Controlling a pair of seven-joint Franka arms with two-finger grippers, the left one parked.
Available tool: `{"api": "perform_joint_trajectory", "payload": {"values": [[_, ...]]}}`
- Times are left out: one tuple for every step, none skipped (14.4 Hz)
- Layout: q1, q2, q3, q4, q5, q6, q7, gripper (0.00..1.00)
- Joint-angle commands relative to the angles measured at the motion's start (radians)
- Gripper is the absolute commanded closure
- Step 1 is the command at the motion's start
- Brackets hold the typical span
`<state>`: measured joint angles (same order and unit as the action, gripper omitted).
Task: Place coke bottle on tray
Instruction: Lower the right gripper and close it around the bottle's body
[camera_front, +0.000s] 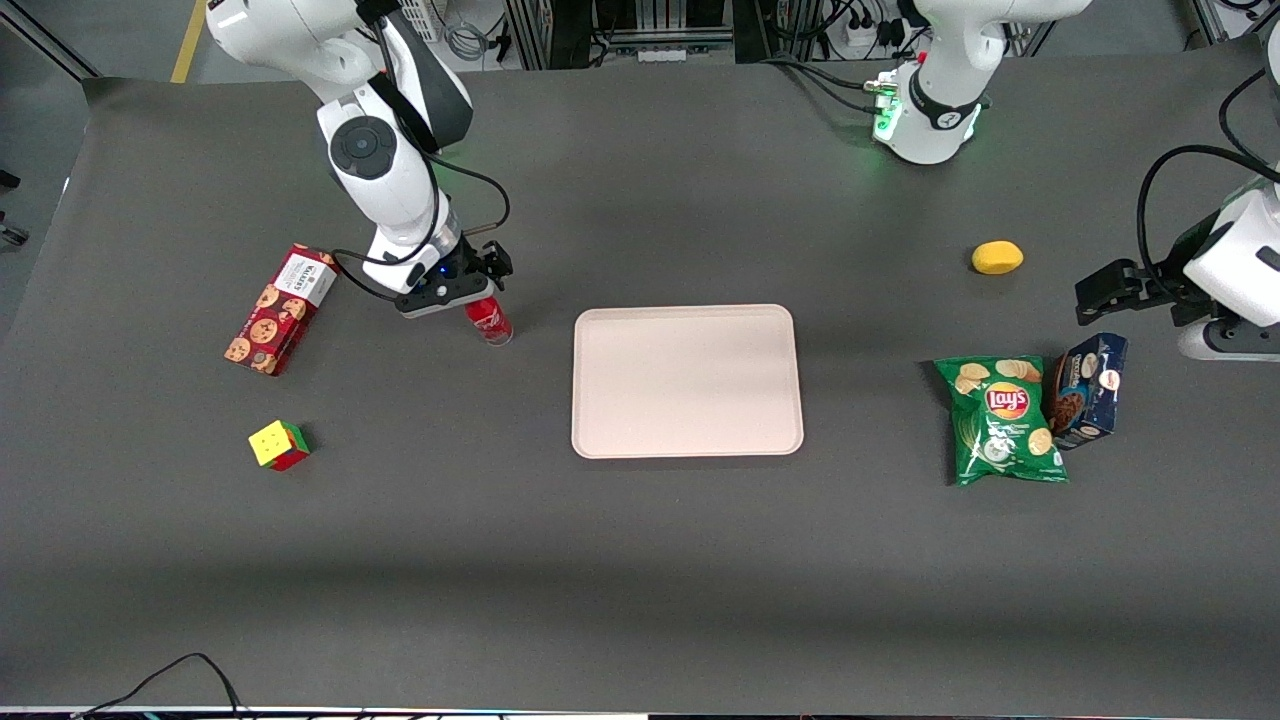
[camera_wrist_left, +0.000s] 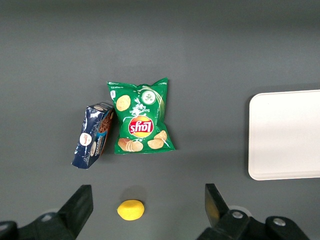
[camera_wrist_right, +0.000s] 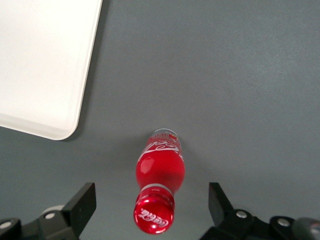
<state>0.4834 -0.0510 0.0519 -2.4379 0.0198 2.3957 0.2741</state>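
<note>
— One coke bottle (camera_wrist_right: 160, 182), upright on the worktop (camera_front: 640, 560), long axis vertical, beside the tray (camera_front: 687, 381) toward the working arm's end, clear of its rim.

— We log the hand (camera_wrist_right: 152, 205) directly above it, fingers (camera_wrist_right: 82, 202) spread wide either side of the cap, holding nothing.

— So, we judge, a straight descent comes first; the tray then lies a short sideways carry away.
</note>
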Motion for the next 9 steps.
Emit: {"api": "perform_joint_trajectory", "payload": {"values": [[-0.002,0.011,0.000,-0.007,-0.009,0.022,0.010,0.02],[-0.002,0.013,-0.001,-0.010,-0.009,0.022,0.011,0.05],[-0.003,0.013,-0.001,-0.013,-0.009,0.023,0.010,0.05],[-0.003,0.013,-0.001,-0.015,-0.009,0.022,0.011,0.10],[-0.003,0.013,-0.001,-0.015,-0.009,0.022,0.011,0.13],[-0.003,0.013,-0.001,-0.018,-0.009,0.020,0.011,0.16],[-0.003,0.013,-0.001,-0.018,-0.009,0.019,0.013,0.19],[-0.003,0.013,-0.001,-0.020,-0.009,0.017,0.017,0.24],[-0.003,0.013,-0.001,-0.021,-0.009,0.017,0.020,0.30]]}}
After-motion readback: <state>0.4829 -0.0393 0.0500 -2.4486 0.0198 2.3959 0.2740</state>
